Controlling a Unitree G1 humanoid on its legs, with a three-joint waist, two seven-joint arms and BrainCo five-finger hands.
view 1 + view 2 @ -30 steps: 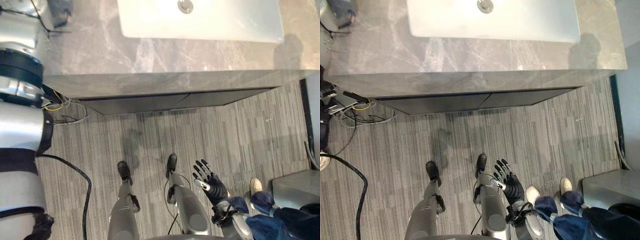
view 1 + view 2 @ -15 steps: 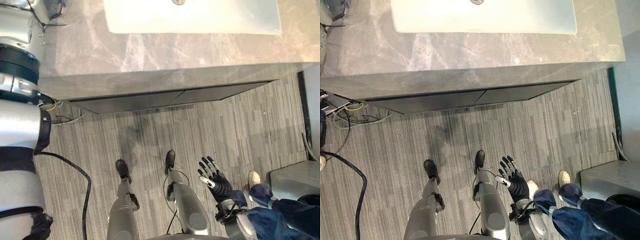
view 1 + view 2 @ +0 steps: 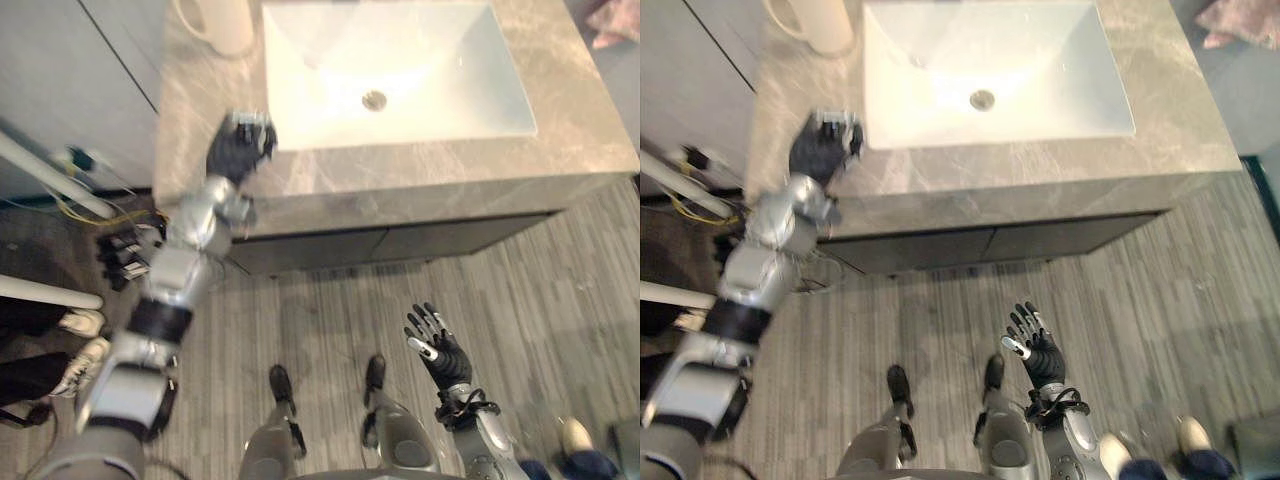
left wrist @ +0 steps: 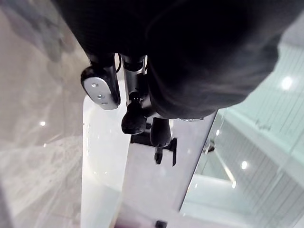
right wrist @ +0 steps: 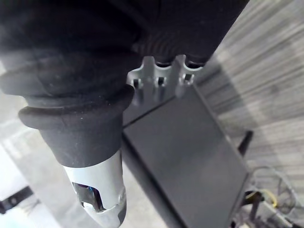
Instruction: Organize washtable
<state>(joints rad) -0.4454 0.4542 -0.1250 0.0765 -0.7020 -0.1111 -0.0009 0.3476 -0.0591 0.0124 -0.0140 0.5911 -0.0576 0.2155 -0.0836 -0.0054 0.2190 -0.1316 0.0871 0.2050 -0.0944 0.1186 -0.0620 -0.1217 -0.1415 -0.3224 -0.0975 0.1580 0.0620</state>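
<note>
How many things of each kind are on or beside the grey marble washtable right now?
White rectangular sink basin: 1
Cream handled cup, back-left corner of the grey marble countertop: 1
Pink cloth, past the right end: 1
Robot hands: 2, left hand over the countertop, right hand open above the floor
Total: 5

Cream vessel (image 3: 225,24) cut by top edge; pink cloth (image 3: 614,20) cropped at corner.

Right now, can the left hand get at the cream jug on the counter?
Probably yes. The left hand is over the countertop just left of the sink, and nothing stands on the bare strip between it and the cream jug.
</note>
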